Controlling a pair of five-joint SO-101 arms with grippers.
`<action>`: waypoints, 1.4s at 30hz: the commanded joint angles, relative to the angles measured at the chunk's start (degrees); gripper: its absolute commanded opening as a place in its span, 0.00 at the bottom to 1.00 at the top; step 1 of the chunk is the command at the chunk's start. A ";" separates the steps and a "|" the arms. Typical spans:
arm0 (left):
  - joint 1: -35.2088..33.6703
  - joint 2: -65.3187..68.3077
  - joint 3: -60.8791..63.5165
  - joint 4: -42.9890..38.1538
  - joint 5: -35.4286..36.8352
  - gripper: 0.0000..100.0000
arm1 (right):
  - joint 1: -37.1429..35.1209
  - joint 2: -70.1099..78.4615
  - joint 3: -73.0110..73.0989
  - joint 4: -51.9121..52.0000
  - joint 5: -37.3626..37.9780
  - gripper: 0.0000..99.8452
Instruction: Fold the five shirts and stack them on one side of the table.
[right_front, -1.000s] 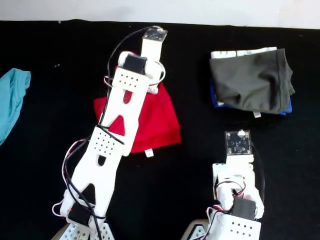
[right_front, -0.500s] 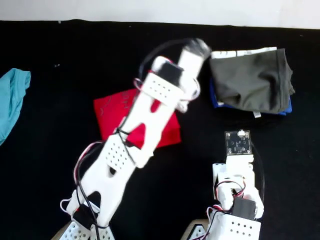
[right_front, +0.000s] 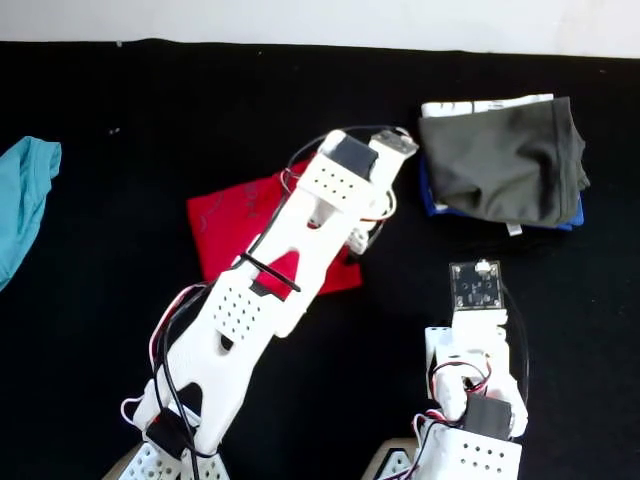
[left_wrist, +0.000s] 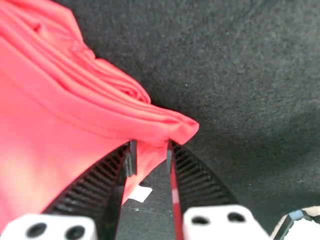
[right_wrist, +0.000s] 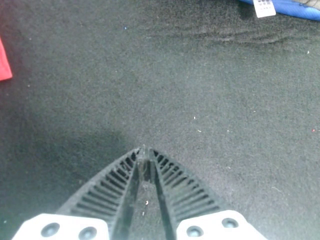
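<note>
Arms over the black surface (right_front: 120, 90), left arm stretched toward 1 o'clock.
Left gripper (left_wrist: 150, 151) jaws part open just over the edge of the red shirt (right_front: 222, 226), which lies folded and creased mid-surface. Right gripper (right_wrist: 143, 154) jaws together at 5 o'clock. Folded stack (right_front: 500, 165) at 2 o'clock.

The right tool (right_wrist: 144, 152) sits at frame centre near the camera, its ribbed fingers closed tip to tip. Dark counter (right_wrist: 200, 75) extends beyond it. A red shirt (right_wrist: 3, 62) sliver enters at one frame edge. A blue shirt (right_wrist: 300, 11) with a white tag (right_wrist: 263, 6) lies in a far corner.
</note>
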 joint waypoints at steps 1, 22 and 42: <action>1.10 -3.91 0.13 0.62 0.35 0.12 | 0.40 -0.40 7.69 -0.04 0.44 0.01; 0.22 -3.74 7.25 -5.54 0.09 0.12 | 0.40 -0.40 7.69 -0.04 0.44 0.01; -2.59 -3.82 0.92 0.18 -3.60 0.12 | 0.40 -0.40 7.69 -0.04 0.44 0.01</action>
